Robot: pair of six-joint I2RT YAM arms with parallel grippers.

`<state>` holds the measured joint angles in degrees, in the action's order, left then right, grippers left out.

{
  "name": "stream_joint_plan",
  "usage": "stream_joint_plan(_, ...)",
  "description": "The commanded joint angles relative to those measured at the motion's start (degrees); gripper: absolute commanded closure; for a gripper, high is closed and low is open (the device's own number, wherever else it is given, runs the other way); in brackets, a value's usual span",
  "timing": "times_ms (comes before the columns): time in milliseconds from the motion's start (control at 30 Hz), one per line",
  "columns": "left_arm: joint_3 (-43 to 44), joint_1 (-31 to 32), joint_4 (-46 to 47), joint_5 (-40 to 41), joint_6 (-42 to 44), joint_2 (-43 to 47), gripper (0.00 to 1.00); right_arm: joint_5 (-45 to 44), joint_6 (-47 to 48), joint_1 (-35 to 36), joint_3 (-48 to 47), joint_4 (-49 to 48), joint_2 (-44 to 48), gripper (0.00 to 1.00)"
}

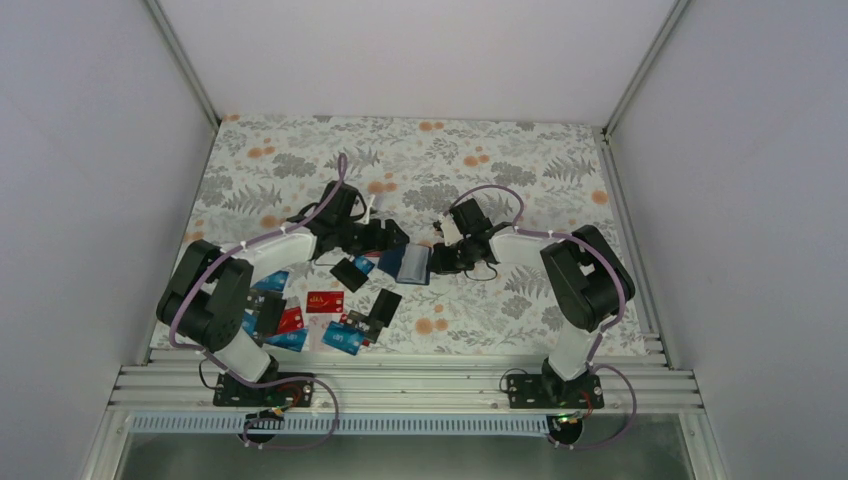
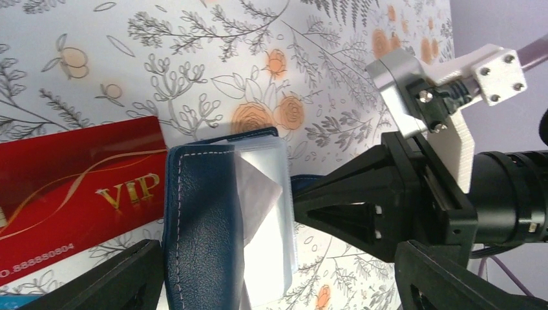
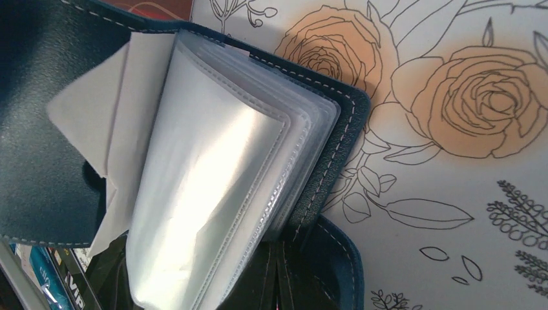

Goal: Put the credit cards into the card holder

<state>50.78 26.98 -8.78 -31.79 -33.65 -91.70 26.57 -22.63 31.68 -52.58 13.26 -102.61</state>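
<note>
Overhead: the arm links hide both sets of finger tips, and the left elbow covers part of the loose cards (image 1: 300,325). The left wrist view cuts off the bottom of the card holder (image 2: 207,226) and the left end of the red VIP card (image 2: 71,184). Glare washes out the sleeves, so I can't tell if any are filled.

The holder sits mid surface (image 1: 520,160) between the arms, with the cards at its 7–8 o'clock. It has a navy cover with white stitching and lies open, clear plastic sleeves fanned up, creased white paper inside. Seen from overhead, its long axis runs about 12 to 6.

The left fingers (image 2: 123,281) are spread wide, straddling the holder; contact unclear. The right fingers (image 2: 358,190) are pressed together, pinching the cover edge at its 3 o'clock side.
</note>
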Motion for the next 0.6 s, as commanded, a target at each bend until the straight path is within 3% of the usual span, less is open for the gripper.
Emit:
stream_joint_plan(0,0.5,1.3,1.5,-4.1,-1.1,-0.1,0.11,-2.3,0.9,0.3,-0.8,0.0,-2.2,0.96)
stream_joint_plan(567,2.8,5.1,4.0,-4.3,-3.7,-2.0,0.12,-2.7,1.2,0.2,-1.6,1.1,0.5,0.96)
